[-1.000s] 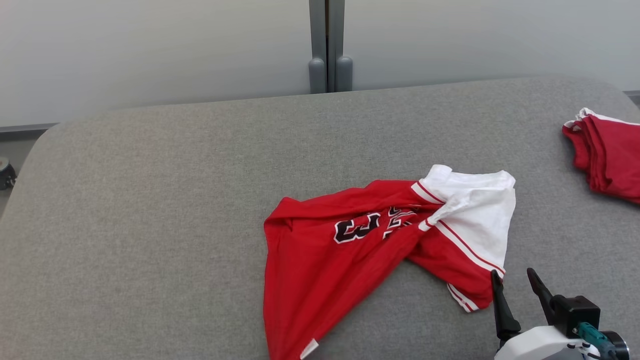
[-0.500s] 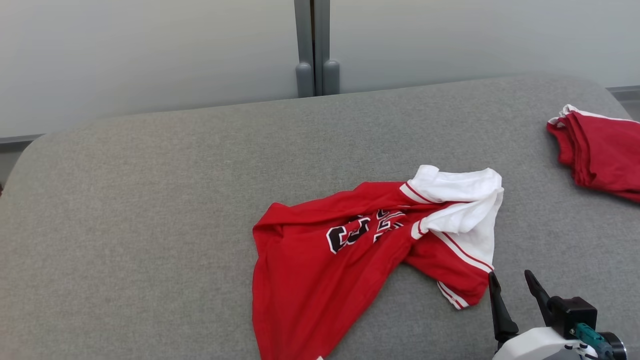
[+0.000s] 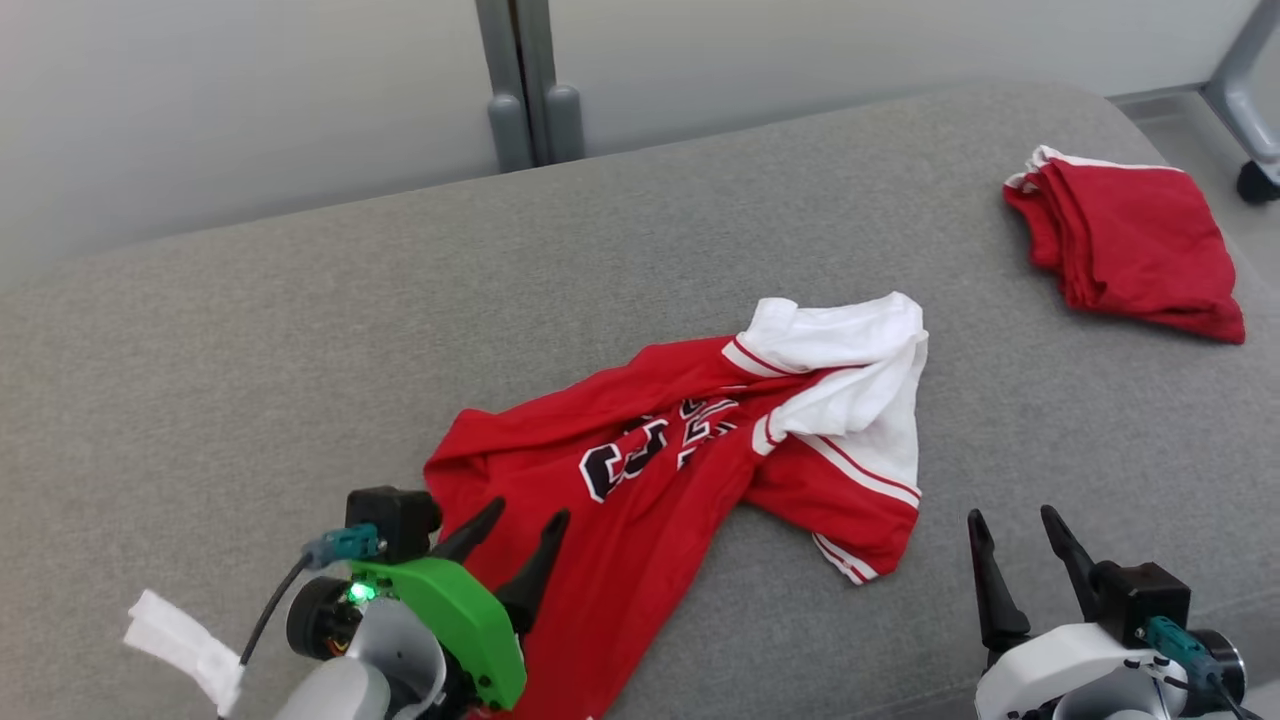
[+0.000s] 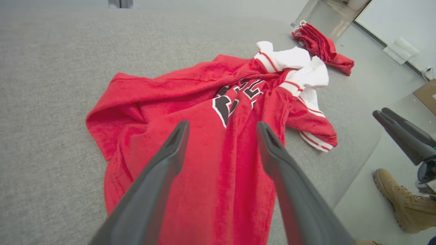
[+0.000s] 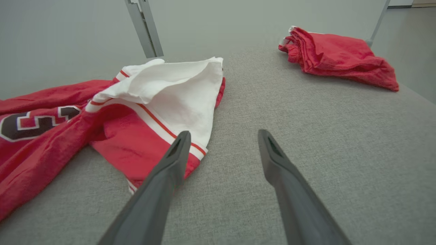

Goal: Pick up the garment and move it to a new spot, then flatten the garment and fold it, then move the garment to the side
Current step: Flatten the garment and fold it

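The crumpled garment [image 3: 660, 500] lies beneath the left gripper's [image 3: 527, 512] parted, empty fingers. The right gripper [image 3: 1010, 515], fingers also apart, hovers just beside its striped sleeve [image 3: 860, 515].

The table [image 3: 250, 340] is big and gray, with a soft cloth top and round corners. A red and white shirt [image 3: 650, 520] lies on it near the middle, all crumpled, with black numbers on the front and the white part bunched up at its right end. A folded red cloth [image 3: 1130, 240] lies by the table's far right corner, well apart from the shirt.
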Tool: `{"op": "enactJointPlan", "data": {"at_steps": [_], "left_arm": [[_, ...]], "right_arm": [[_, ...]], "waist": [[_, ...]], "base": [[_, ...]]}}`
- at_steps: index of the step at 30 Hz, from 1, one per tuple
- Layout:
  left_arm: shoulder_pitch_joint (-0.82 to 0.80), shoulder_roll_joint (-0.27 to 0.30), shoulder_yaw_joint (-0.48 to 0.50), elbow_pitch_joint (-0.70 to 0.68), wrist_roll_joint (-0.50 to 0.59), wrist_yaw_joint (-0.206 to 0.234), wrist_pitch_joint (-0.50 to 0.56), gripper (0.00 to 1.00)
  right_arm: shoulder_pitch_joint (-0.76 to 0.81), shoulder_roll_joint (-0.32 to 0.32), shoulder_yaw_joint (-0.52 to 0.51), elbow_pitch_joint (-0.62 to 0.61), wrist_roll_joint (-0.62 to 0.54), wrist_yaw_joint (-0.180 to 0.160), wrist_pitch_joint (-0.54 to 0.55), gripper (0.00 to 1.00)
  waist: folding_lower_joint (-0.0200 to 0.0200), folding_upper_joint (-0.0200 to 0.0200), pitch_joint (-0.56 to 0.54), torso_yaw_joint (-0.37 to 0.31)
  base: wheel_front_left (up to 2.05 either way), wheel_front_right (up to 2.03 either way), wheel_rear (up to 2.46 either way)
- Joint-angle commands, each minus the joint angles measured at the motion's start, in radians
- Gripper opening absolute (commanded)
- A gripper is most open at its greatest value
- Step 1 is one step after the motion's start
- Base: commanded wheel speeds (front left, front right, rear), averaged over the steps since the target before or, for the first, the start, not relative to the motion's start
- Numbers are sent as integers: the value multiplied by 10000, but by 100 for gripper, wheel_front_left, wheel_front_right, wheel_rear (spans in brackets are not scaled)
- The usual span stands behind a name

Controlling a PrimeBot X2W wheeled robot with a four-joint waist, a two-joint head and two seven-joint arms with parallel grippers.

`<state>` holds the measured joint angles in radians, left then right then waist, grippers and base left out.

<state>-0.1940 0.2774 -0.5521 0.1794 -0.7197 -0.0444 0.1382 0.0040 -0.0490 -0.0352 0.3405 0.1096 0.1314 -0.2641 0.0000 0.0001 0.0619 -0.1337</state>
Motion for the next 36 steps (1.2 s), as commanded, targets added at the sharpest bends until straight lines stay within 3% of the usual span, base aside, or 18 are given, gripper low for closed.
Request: {"op": "enactJointPlan", "data": {"at_steps": [1, 9, 13, 14, 15, 20, 29, 36], "left_arm": [[-281, -33, -84, 509, -20, -51, 211, 100], [-1006, -362, -528, 2961, -429, -314, 1639, 100], [-1157, -294, -917, 3533, 22, -367, 1595, 100], [-1151, -315, -995, 3663, 112, -367, 1578, 61], [-1162, -382, -1048, 3847, 188, -262, 1483, 0], [-1482, -582, -1257, 4325, 654, -54, 1000, 0], [-2685, -822, -545, 4623, 1146, 780, -1377, 0], [-3749, -455, -316, 5517, 1603, 1204, -2236, 0]], "right_arm": [[-78, -24, -49, -5, 32, -16, 0, 100], [-109, -21, -55, -31, 115, -16, 0, 100], [-173, -21, -36, -43, 132, -16, 0, 100], [-185, -21, -14, -32, 140, -16, 0, 100], [-214, -21, -10, -30, 148, -16, 0, 100], [-308, -26, 19, -31, 135, -17, 0, 100], [-385, -24, 97, -31, 195, -16, 0, 100], [-450, -23, 164, 18, 115, -16, 0, 100]], "waist": [[0, -1, 347, -438], [0, -1, 487, -731], [0, -1, 536, -689], [0, -1, 542, -677], [0, -1, 554, -650], [0, -1, 594, -563], [0, -1, 698, -614], [0, -1, 709, -804]], "base": [[0, 0, 0], [0, 0, 0], [0, 0, 0], [0, 0, 0], [0, 0, 0], [0, 0, 0], [0, 0, 0], [0, 0, 0]]}}
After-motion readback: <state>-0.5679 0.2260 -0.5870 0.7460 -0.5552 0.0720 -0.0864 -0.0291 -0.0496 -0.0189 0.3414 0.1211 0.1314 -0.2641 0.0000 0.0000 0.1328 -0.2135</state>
